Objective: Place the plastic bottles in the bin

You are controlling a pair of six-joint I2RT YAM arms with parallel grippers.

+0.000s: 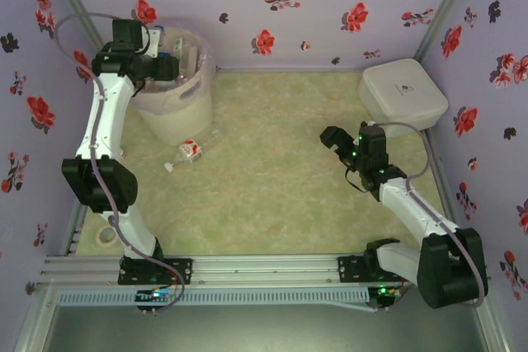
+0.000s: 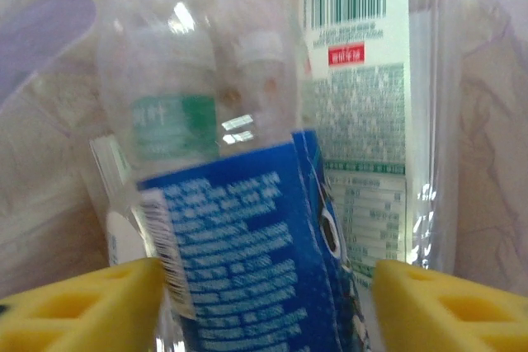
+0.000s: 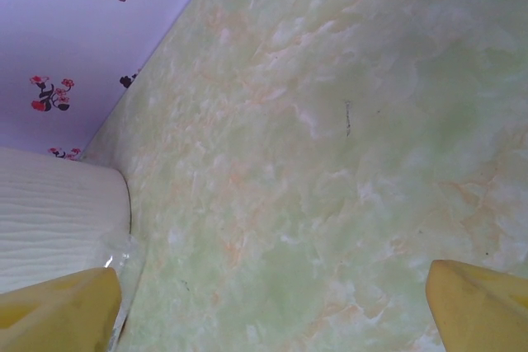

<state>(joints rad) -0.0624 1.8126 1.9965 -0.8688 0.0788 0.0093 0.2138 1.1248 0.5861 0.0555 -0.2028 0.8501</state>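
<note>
One bin (image 1: 175, 113), one white box (image 1: 403, 92), one loose bottle (image 1: 188, 152).

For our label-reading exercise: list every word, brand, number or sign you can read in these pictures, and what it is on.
No text can be read.
On the blue-labelled bottle: white print, barcode; blurred.
On the white-labelled bottle: barcode, red patch, small print; too small.
On the green-labelled bottle: pale characters; blurred.
On the white lidded box: dark mark; too small.
</note>
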